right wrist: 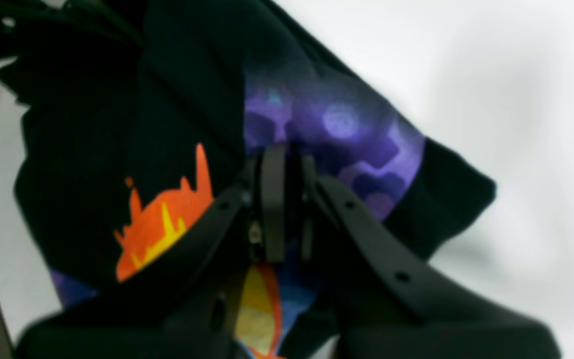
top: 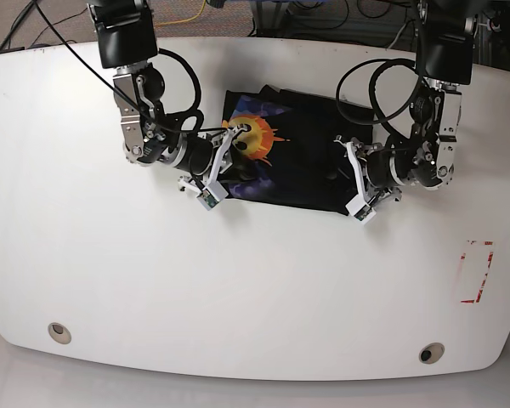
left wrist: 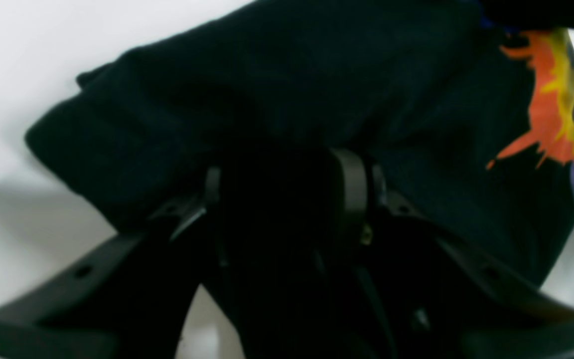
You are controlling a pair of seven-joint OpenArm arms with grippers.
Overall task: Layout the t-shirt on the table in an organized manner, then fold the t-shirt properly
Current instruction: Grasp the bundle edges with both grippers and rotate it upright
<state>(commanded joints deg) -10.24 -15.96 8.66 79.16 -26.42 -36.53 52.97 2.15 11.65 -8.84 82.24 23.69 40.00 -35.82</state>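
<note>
Both pincers [left wrist: 292,174] [right wrist: 282,199] clamped closed.

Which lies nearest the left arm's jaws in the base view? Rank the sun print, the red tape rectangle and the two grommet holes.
1. Sun print, on the t-shirt, toward the other arm.
2. Red tape rectangle, table's right edge.
3. Right grommet hole, front edge.
4. Left grommet hole, far front corner.

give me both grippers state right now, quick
left gripper: shut on the t-shirt, plain black edge.
right gripper: shut on the t-shirt at the purple print.
</note>
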